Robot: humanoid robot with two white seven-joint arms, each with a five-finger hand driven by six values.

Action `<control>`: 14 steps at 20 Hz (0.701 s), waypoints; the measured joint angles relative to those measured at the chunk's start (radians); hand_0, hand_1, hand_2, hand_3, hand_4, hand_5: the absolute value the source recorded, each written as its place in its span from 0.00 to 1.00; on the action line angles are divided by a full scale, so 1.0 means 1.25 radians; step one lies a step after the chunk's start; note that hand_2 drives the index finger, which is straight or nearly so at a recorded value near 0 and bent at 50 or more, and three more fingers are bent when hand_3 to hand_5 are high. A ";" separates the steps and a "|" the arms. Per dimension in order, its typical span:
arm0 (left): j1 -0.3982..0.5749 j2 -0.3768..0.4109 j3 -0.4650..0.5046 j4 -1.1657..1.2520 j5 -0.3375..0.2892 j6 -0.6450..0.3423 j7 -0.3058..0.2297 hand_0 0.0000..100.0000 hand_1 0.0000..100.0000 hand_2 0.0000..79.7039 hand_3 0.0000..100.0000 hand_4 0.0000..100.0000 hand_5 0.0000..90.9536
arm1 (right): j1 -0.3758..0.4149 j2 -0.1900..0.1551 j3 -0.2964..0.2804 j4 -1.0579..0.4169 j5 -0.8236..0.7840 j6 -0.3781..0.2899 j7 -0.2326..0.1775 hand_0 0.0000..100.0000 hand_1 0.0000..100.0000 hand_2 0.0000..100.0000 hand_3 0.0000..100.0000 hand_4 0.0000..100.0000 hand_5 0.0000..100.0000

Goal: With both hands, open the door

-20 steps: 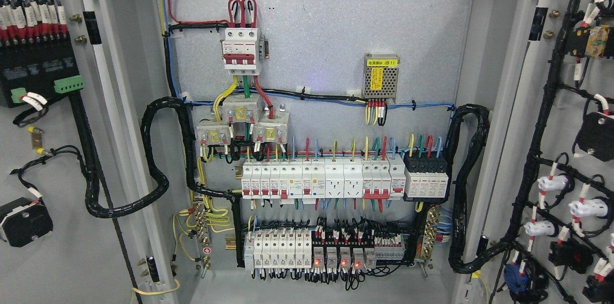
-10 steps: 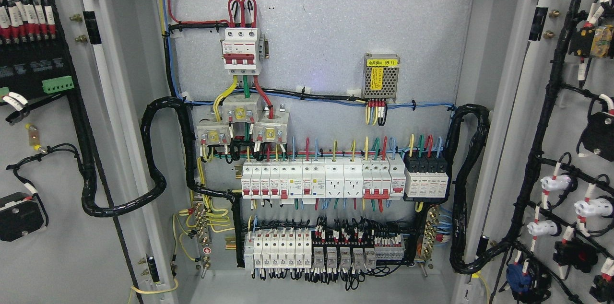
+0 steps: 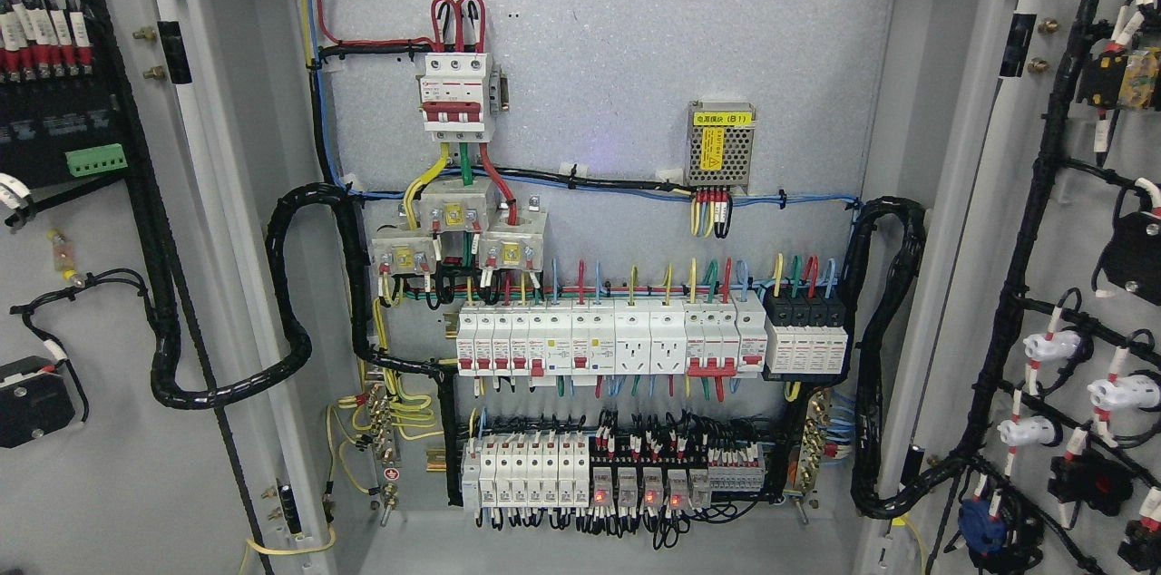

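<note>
Doors: both swung wide; left door (image 3: 82, 466) fills the left edge, right door (image 3: 1088, 221) the right edge, each showing its wired inner face.
Hands: neither hand nor arm shows anywhere, so finger state cannot be told and no place can be given relative to them.
Cabinet: back panel (image 3: 635, 40) fully exposed between the doors.
Main breaker (image 3: 456, 94): top of the panel, red, yellow and green wires at it.
Power supply (image 3: 721, 147): to the right of the main breaker, yellow label on top.
Breaker row (image 3: 608, 337): across the middle.
Relays (image 3: 635, 484): lowest row, three small red lights lit.
Cable looms: black loom (image 3: 290, 303) loops from the panel toward the left door; another (image 3: 884, 348) toward the right door.
</note>
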 measured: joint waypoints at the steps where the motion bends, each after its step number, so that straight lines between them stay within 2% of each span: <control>1: -0.004 0.004 -0.001 0.006 0.000 0.000 0.000 0.30 0.00 0.03 0.03 0.04 0.00 | 0.000 -0.001 0.000 0.001 0.000 0.000 0.000 0.22 0.00 0.00 0.00 0.00 0.00; 14: -0.013 0.024 -0.018 0.013 0.000 0.002 -0.002 0.30 0.00 0.03 0.03 0.04 0.00 | -0.013 0.000 0.000 0.010 0.002 0.003 0.003 0.22 0.00 0.00 0.00 0.00 0.00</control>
